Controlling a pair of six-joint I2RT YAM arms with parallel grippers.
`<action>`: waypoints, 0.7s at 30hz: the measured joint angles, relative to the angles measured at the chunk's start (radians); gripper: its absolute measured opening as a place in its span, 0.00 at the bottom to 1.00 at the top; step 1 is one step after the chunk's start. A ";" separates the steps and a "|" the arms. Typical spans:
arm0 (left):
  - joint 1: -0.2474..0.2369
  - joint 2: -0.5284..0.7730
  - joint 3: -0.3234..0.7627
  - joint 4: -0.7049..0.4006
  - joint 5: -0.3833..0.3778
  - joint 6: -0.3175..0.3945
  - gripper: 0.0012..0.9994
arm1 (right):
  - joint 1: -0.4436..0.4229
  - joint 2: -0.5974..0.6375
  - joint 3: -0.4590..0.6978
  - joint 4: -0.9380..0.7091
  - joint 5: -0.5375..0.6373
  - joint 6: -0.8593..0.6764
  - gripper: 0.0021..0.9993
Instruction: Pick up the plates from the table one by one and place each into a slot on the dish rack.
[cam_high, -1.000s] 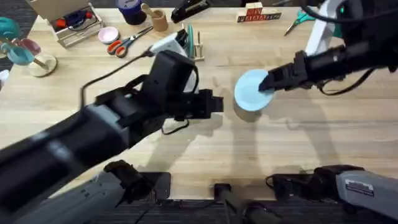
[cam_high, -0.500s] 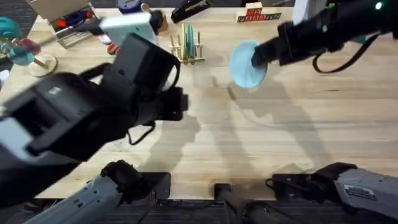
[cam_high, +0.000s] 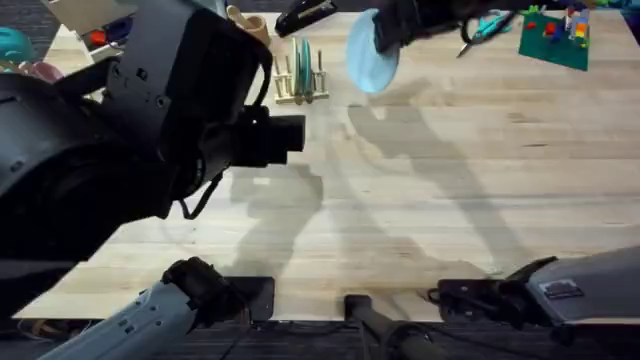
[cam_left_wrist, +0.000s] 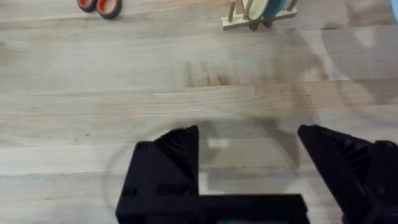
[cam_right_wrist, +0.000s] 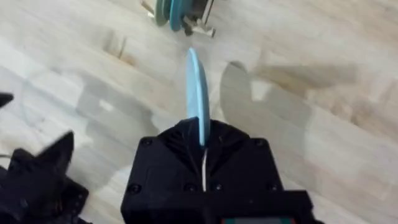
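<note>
You've got no readable text here: the label (cam_high: 561, 290) on the right arm's base is there, but its print is too small to make out.

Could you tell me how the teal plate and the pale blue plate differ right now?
The teal plate stands on edge in the dish rack; the pale blue plate hangs above the table, clamped in the right tool. One is darker teal, the other paler. Both are round and flat.
</note>
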 joint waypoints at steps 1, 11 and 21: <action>0.000 0.000 0.000 -0.001 -0.004 0.002 0.99 | 0.004 0.026 0.038 -0.012 0.006 0.001 0.03; 0.000 0.000 0.000 -0.001 -0.018 0.012 1.00 | 0.045 0.171 0.279 -0.030 0.086 0.061 0.03; 0.000 0.000 0.000 -0.001 -0.018 0.012 0.99 | 0.115 0.208 0.357 -0.003 0.193 0.145 0.03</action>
